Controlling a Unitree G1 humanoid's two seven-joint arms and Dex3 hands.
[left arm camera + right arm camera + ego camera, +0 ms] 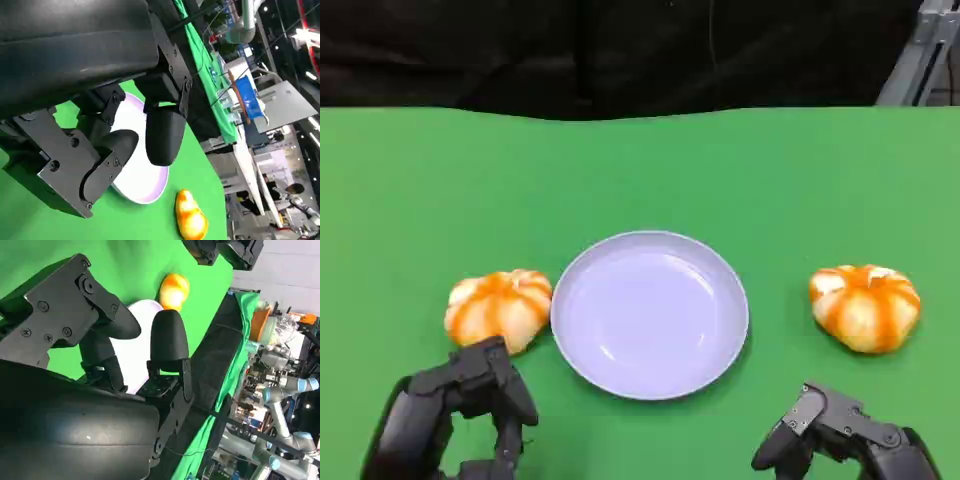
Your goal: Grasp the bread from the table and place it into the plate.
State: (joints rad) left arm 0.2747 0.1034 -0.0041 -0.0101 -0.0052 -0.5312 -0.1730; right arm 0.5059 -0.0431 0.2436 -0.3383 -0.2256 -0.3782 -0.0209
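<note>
Two orange-and-white round breads lie on the green table, one (498, 308) left of the pale lilac plate (650, 315) and one (865, 305) to its right. The plate has nothing in it. My left hand (470, 400) sits just in front of the left bread, close to it, fingers nearly closed and holding nothing. My right hand (840, 435) hovers low in front of the right bread, also holding nothing. Past my left hand (125, 130) in its wrist view are the plate (145, 190) and the right bread (190, 217). The right wrist view has my right hand (115, 325), the plate (134, 357), the left bread (174, 290) and my left hand (225, 250).
The green table (640, 170) stretches open behind the plate up to a black backdrop at its far edge. A grey metal frame (920, 60) stands at the far right corner. The wrist views catch lab clutter and another robot arm beyond the table.
</note>
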